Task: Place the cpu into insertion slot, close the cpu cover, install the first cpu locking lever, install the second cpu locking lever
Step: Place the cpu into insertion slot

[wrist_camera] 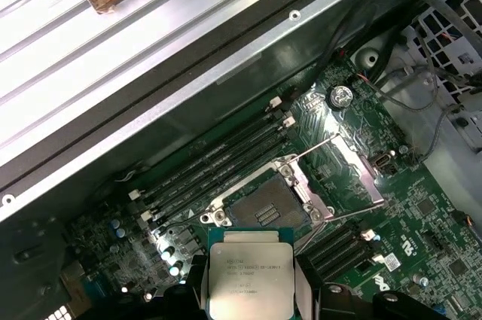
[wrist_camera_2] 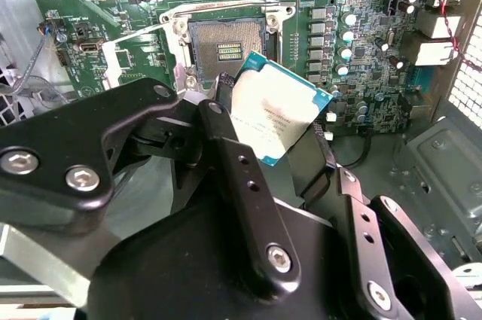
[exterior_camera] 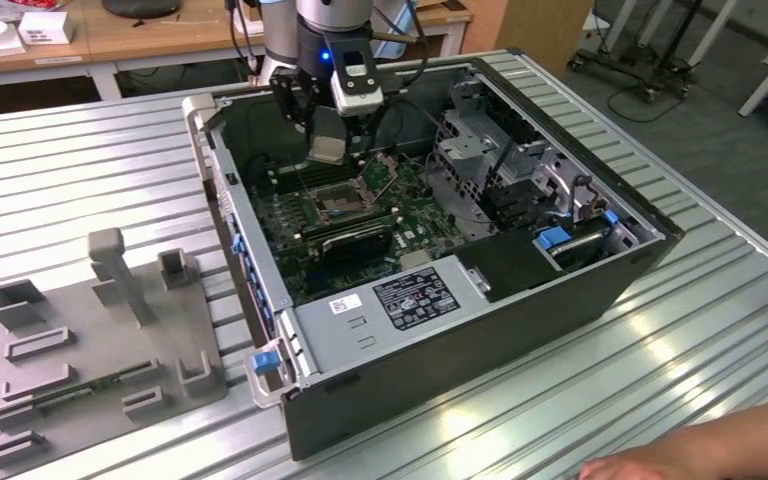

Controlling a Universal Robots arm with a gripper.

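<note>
Ribbed metal worktop (exterior_camera: 704, 330) carries the computer case (exterior_camera: 491, 360), inside which the pincer (wrist_camera_2: 273, 120), clamped on the cpu (wrist_camera: 252, 282), hovers above the uncovered insertion slot (wrist_camera: 265, 211): placement is in hand, likely needing the chip squared to the socket.

Faint print on cpu (wrist_camera: 248, 278), power supply label (exterior_camera: 411, 297), none legible

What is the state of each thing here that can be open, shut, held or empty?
gripper: shut on the cpu.
cpu: held clear of the board, near the insertion slot, not seated.
insertion slot: empty.
cpu cover: swung open.
locking levers: released, not latched.
computer case: side open.
</note>
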